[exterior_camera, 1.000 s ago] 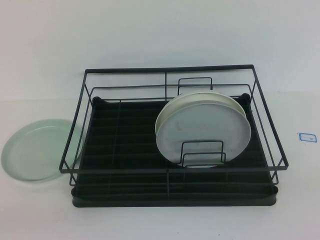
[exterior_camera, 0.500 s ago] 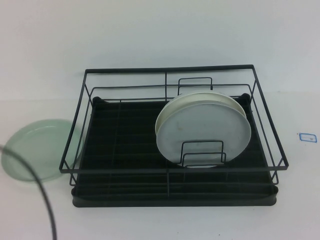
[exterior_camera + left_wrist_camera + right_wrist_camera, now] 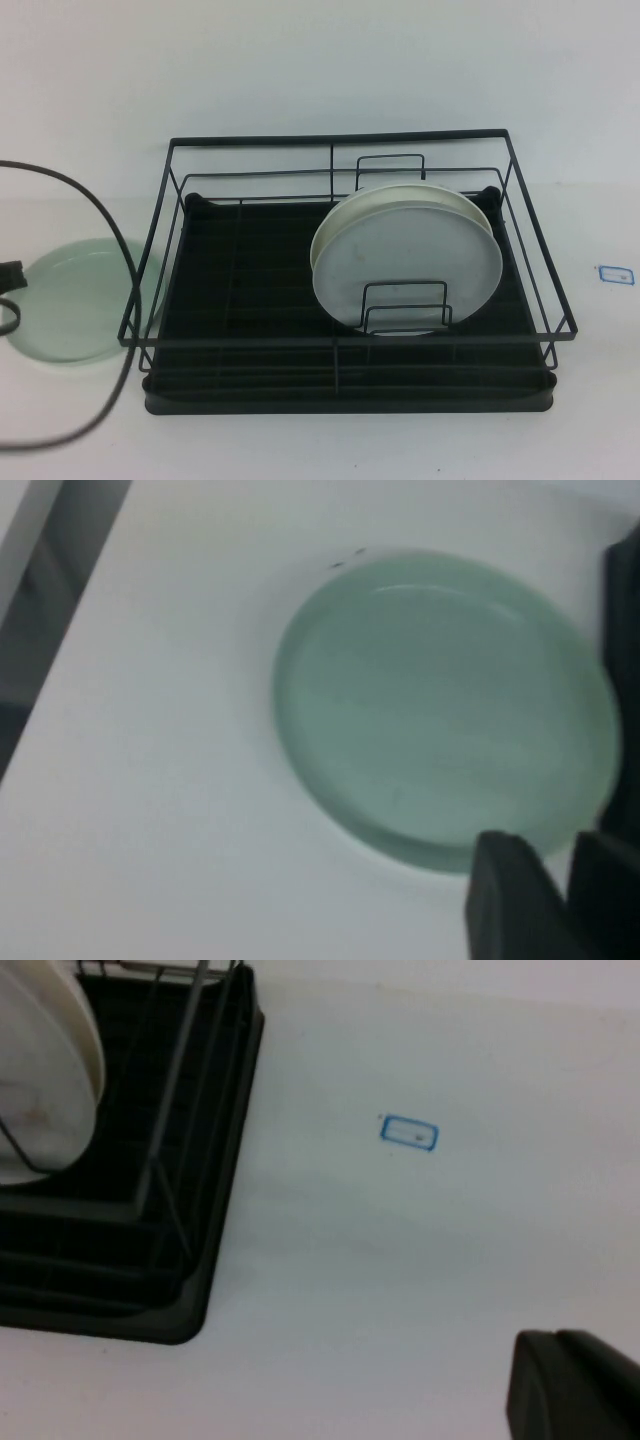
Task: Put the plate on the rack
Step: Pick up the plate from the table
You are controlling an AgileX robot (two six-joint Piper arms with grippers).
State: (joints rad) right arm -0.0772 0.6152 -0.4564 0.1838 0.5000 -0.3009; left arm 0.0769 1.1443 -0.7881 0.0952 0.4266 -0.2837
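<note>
The pale mint-green plate [image 3: 75, 300] lies flat on the white table, left of the rack; it fills the left wrist view [image 3: 445, 705]. The black wire rack [image 3: 345, 150] with its ribbed tray base stands mid-table. My left gripper [image 3: 553, 847] hovers above the plate's near rim, its two dark fingers [image 3: 510, 900] a narrow gap apart and holding nothing. A black part of the left arm [image 3: 8, 275] shows at the left edge of the high view. My right gripper [image 3: 560, 1350] hangs over bare table to the right of the rack, its fingers together and empty.
A white plate [image 3: 405, 262] stands on edge in the rack's right half between wire loop dividers. The left arm's black cable [image 3: 115, 260] loops over the green plate. A small blue-outlined label [image 3: 614, 273] lies on the table right of the rack.
The left arm's cable has swung further in over the green plate, and a black part of the arm has come into view at the left edge. Plates and rack have not moved.
</note>
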